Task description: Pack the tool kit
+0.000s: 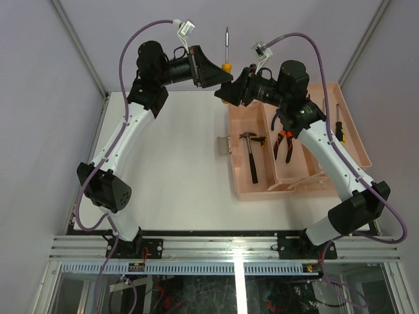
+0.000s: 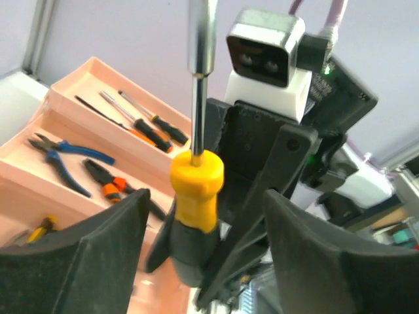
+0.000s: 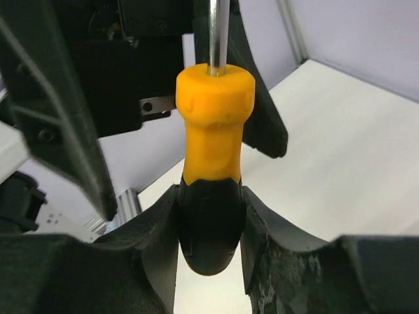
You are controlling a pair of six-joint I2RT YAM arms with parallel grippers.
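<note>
Currently my right fingers (image 3: pixel 152 243) pinch the yellow-black screwdriver (image 3: pixel 213 131) by its black grip, shaft up; left fingers (image 2: pixel 98 252) spread around it.

Left gripper (image 2: pixel 203 242) and right gripper (image 3: pixel 209 222) crowd the screwdriver (image 3: pixel 215 124); toolbox partly below

Legible text: none. Print on white cable tag (image 1: pixel 186 27) too small to read. No readable lettering on yellow-and-black plastic-handled screwdriver (image 3: pixel 213 163) or salmon-pink translucent plastic toolbox (image 1: pixel 242 180).
</note>
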